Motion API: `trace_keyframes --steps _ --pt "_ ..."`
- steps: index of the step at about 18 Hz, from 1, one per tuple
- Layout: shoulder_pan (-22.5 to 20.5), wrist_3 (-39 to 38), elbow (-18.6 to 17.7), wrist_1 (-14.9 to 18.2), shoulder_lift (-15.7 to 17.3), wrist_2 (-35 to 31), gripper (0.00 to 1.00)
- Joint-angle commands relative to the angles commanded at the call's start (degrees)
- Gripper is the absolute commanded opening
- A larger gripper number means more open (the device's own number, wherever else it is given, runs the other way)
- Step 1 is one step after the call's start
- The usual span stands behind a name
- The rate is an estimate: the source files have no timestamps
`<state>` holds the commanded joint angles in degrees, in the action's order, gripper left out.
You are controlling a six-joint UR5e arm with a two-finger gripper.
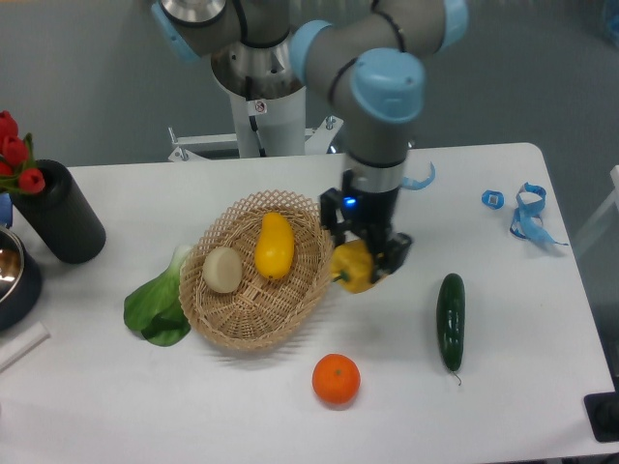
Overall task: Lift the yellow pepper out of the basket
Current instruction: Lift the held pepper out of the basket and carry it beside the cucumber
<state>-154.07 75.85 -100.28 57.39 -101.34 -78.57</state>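
My claw (366,267) is clamped on the yellow pepper (353,268), held in the air just right of the basket (253,325). It looks light, glossy, likely slippery; gripping across its lobes seems safest.

A single fixed camera looks down at an angle from the table's (503,387) front edge toward the arm's base (259,106) and grey wall behind.
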Motion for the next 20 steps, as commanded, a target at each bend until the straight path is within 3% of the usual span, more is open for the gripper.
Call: trace_keyframes --steps 5,8,20 --pt "-1.41 -0.09 -0.36 -0.09 -1.93 -0.52 0.28" --pt "-1.32 -0.09 -0.27 -0.18 -2.20 -4.38 0.28" --pt "-2.73 1.84 3.51 0.09 -5.45 -10.64 0.28"
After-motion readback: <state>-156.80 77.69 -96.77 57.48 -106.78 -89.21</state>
